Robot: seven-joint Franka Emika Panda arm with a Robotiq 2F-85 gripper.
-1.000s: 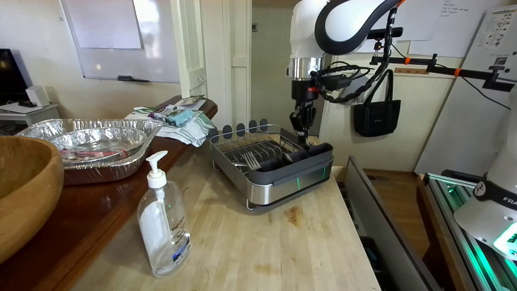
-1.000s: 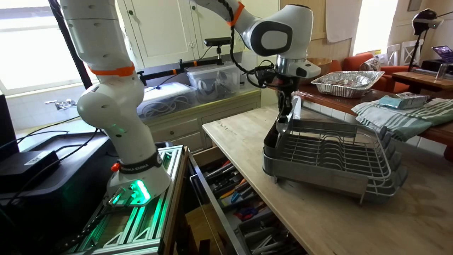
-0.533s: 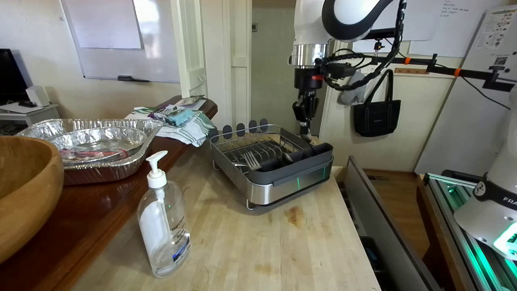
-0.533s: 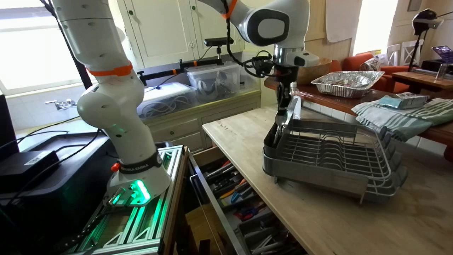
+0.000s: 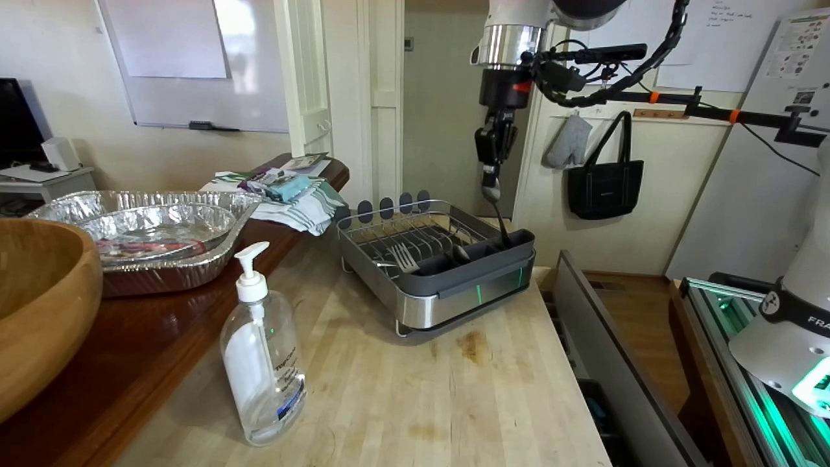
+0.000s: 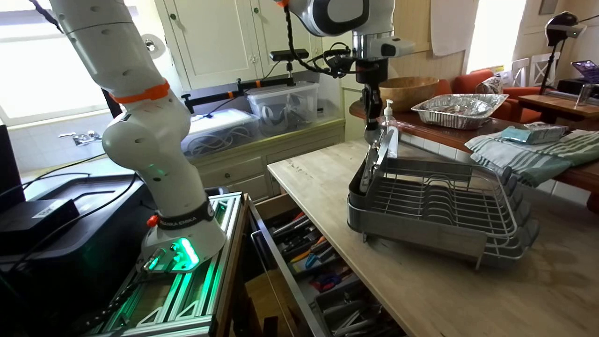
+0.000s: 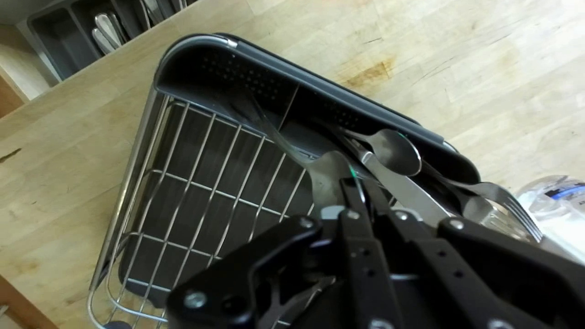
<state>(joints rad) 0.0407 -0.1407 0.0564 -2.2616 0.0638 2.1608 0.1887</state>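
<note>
Claw (image 5: 491, 174) clamped on a spoon (image 5: 492, 192), pinching it at the bowl end. Spoon stands above the dish rack (image 5: 420, 312), slightly tilted, handle running down into the end compartment of the cutlery holder (image 5: 467, 268) along the rack's side. Can't tell whether the handle tip touches the compartment floor.

Doing it well, my read: move along the line of the handle while its tip is inside the holder; a sideways pull would likely lever it against the wall or the divider (image 7: 289, 108). Bowl is smooth and curved, so it may pivot in the grip: go slow, squeeze firmly.

Watch the neighbours. Knife (image 7: 406, 187) and second spoon (image 7: 395, 151) stick out of the holder past that divider, close to the claw in the wrist view; brushing them could tip them. Fork (image 7: 496, 193) is farther along the same rack side, less of a worry. Any sideways travel should wait until the handle clears the rack's rim. Drawer (image 5: 608, 350) stands pulled out past the rack's end nearest the spoon, off the table (image 5: 454, 408) edge.
</note>
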